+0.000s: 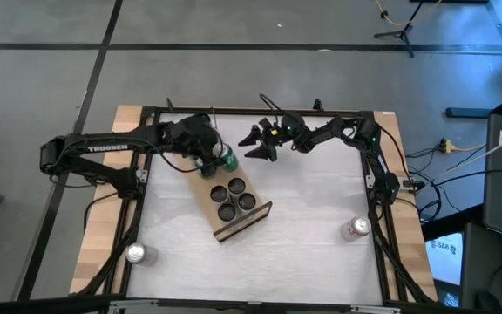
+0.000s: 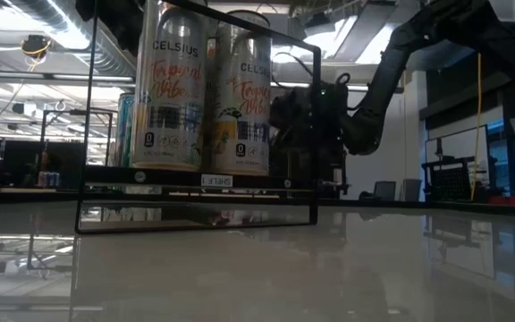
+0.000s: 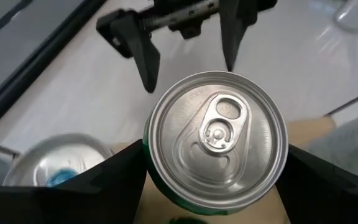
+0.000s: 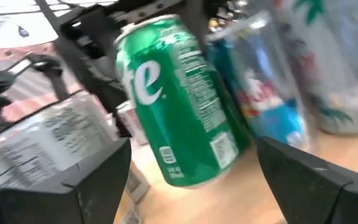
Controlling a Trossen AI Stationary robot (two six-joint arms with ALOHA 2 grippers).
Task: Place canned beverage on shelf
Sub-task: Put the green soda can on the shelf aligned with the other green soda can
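Observation:
My left gripper (image 1: 218, 162) is shut on a green can (image 1: 228, 159) at the far end of the shelf (image 1: 255, 220), a light-wood board that bears several other cans (image 1: 236, 186). The left wrist view looks down on the green can's silver top (image 3: 216, 134). In the right wrist view its green side (image 4: 179, 99) fills the middle. My right gripper (image 1: 256, 146) stands open just right of the green can, facing it and touching nothing. In the low view, two tall cans (image 2: 206, 94) stand in the shelf's dark frame. My left gripper pinches the green can between its two fingers (image 3: 104, 183), one on each side of the upper wall (image 3: 149, 163), just under the rim. The fingers slant down from the table's far left. The can stands upright; whether its bottom rests on the shelf I cannot tell.
One loose can (image 1: 136, 254) lies near the table's front left and another (image 1: 354, 228) at the right edge. A can with a blue tab (image 3: 58, 171) stands right beside the green one. The white table top (image 1: 321, 201) lies bare right of the shelf.

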